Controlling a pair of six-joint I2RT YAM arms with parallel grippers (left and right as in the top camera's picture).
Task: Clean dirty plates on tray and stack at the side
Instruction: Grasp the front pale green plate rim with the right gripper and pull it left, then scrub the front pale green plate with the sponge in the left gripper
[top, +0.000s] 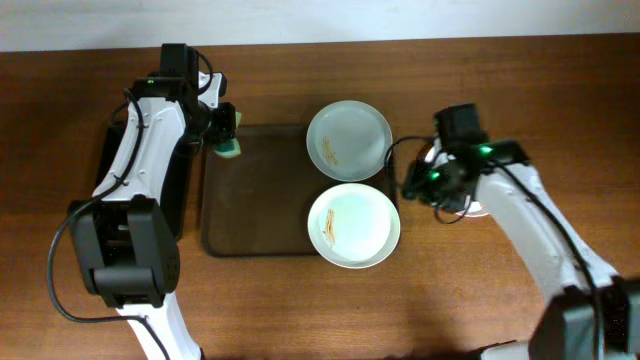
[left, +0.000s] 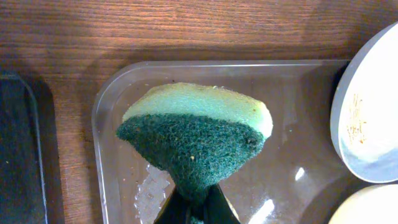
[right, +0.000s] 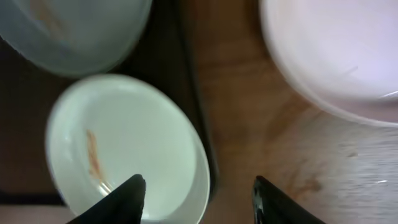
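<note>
Two white plates with orange-brown smears lie on the right side of the brown tray: a far one and a near one. A third plate lies on the table to the right, mostly hidden under my right arm; it shows clean in the right wrist view. My left gripper is shut on a green-and-yellow sponge above the tray's far left corner. My right gripper is open and empty, straddling the near plate's right rim and the tray's edge.
A narrow black tray lies left of the brown tray, under my left arm; its edge shows in the left wrist view. Bare wooden table surrounds the trays. The far plate's rim is to the sponge's right.
</note>
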